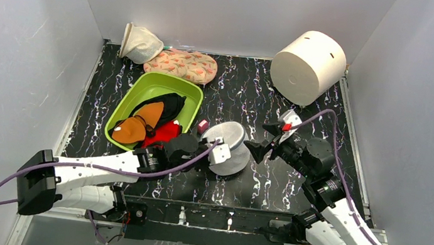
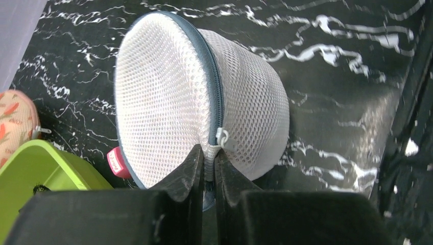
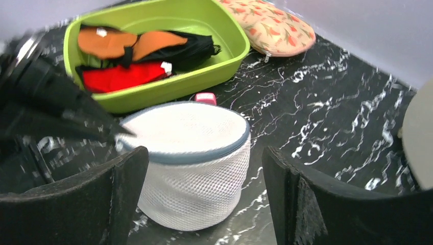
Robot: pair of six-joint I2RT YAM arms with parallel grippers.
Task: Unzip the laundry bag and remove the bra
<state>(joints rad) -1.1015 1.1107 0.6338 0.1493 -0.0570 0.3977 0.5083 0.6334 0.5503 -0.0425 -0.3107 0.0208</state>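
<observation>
The laundry bag is a round white mesh bag with a dark zip line round its rim, standing upright and slightly tilted in mid table. My left gripper is shut on the bag's rim seam, just below the grey zip pull. The bag fills the middle of the left wrist view. My right gripper is open and empty, just right of the bag. In the right wrist view the bag sits ahead of and between the open fingers. No bra shows through the mesh.
A green tub with orange, black and red garments stands left of the bag. A floral pouch and a cream mesh pouch lie at the back left. A big white cylinder stands at the back right. A small red tag lies beside the bag.
</observation>
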